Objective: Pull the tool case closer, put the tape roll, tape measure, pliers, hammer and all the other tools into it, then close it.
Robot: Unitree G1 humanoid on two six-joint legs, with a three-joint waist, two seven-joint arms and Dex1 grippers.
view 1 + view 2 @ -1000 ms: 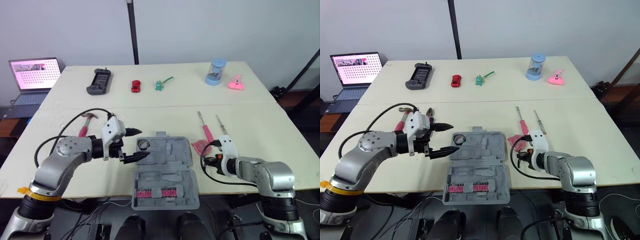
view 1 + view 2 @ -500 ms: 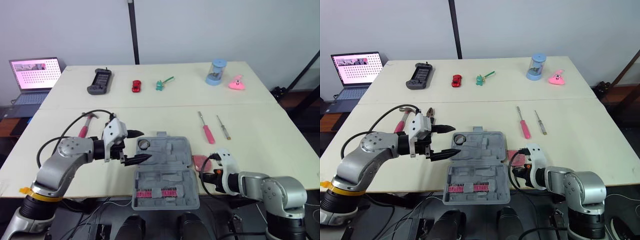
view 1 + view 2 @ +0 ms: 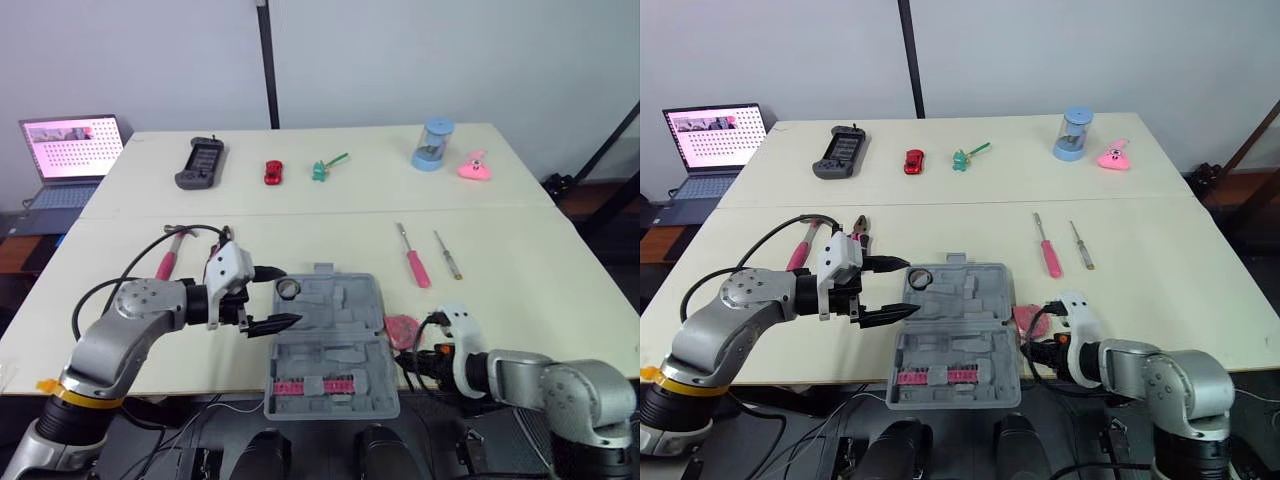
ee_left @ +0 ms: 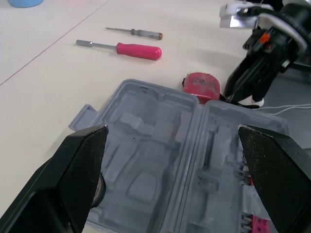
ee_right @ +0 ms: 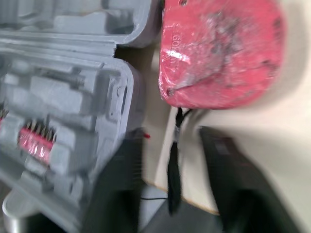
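Right of the open tool case [image 3: 330,335], just beside its edge: red tape measure [image 3: 403,327], flat on the table. Right gripper [image 3: 412,356] unclenched, aimed at it, strap [image 5: 174,160] trailing toward the fingers. Advance, straddle the body not the strap, clamp, lift clear of the rim. Left gripper [image 4: 172,131] spread wide at the case, empty; hold clear of the drop path.

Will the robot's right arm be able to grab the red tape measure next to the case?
Probably yes. The right pincer is open at the table edge, just short of the tape measure, with only its black strap between them. The tool case lies close beside it, so room is tight.
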